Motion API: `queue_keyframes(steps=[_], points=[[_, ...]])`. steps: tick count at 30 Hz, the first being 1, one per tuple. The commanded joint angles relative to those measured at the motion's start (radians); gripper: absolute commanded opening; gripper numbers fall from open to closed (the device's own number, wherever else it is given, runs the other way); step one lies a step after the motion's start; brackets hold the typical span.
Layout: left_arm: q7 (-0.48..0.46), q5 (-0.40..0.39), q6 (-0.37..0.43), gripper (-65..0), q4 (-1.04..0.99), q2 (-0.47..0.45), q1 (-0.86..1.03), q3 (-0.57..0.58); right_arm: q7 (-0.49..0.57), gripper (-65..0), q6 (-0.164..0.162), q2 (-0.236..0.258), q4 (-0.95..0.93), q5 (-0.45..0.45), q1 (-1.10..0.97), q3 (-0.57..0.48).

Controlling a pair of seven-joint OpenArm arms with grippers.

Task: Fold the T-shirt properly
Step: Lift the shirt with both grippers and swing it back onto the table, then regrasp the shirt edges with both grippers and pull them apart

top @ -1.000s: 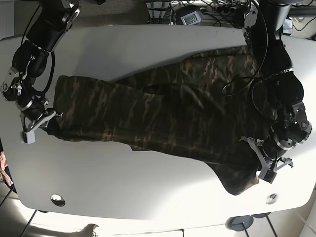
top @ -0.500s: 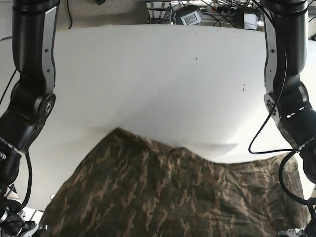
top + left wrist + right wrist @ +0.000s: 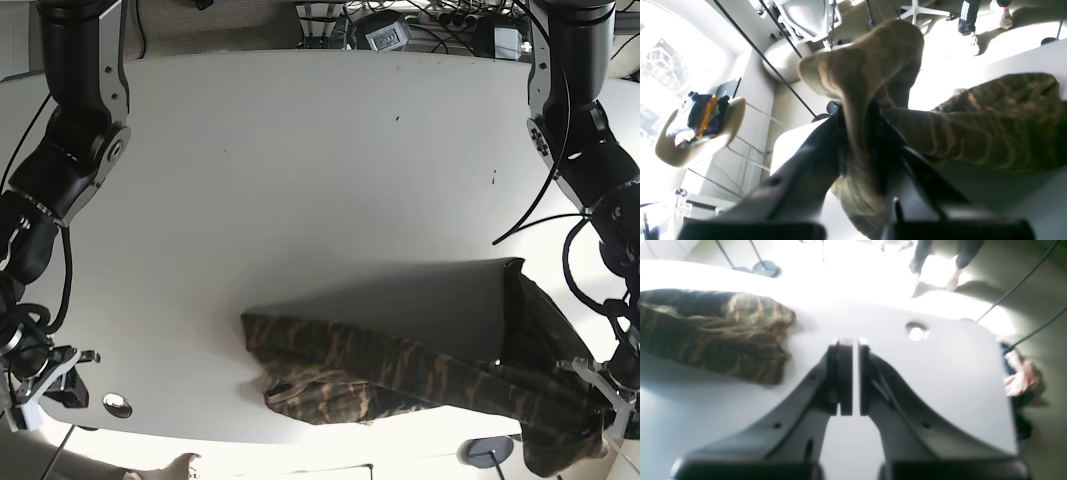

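My two arms are black, built of rounded cylindrical segments with bulbous joints, and thin black cables loop loosely alongside them. The right tool (image 3: 851, 373) has two dark, curved fingers (image 3: 843, 380) with flat narrow tips and small round screw holes along their flanks. In the base view both tools carry pale grey finger parts; the left tool (image 3: 600, 395) looks the same make.

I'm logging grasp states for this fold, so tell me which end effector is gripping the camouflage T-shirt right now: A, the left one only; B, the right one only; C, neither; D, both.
A: the left end effector is shut on a bunched fold of the T-shirt, while the right end effector is shut on nothing above the bare table, apart from the cloth.
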Motion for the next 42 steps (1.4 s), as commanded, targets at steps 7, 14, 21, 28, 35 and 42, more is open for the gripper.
queue_keyframes(steps=[7, 14, 21, 28, 35, 42], points=[[-0.032, -0.008, 0.004, -65.0, 0.21, 0.041, 0.426, -0.131, 0.15, -47.2, -0.004, -0.086, 0.026, 0.023, -0.274, -0.01], [-0.032, -0.001, -0.099, -65.0, 0.216, 0.043, 0.543, -0.263, 0.402, -5.2, -0.005, -0.095, -0.223, 0.022, -0.248, -0.326], [-0.032, -0.004, -0.102, -65.0, 0.216, 0.043, 0.57, -0.272, 0.692, -5.2, -0.005, -0.103, -0.594, 0.022, -0.114, -0.624], [-0.032, -0.005, -0.102, -65.0, 0.216, 0.043, 0.599, -0.272, 1.023, -5.2, -0.005, -0.141, -0.984, 0.022, 0.016, -0.802], [-0.032, -0.005, -0.102, -65.0, 0.216, 0.044, 0.599, -0.269, 1.238, -5.2, -0.005, -0.247, -1.182, -0.069, 0.051, -0.879], [-0.032, -0.005, -0.102, -65.0, 0.216, 0.044, 0.599, -0.27, 1.249, -8.2, -0.027, -0.285, -1.21, -0.084, 0.054, -0.879]])
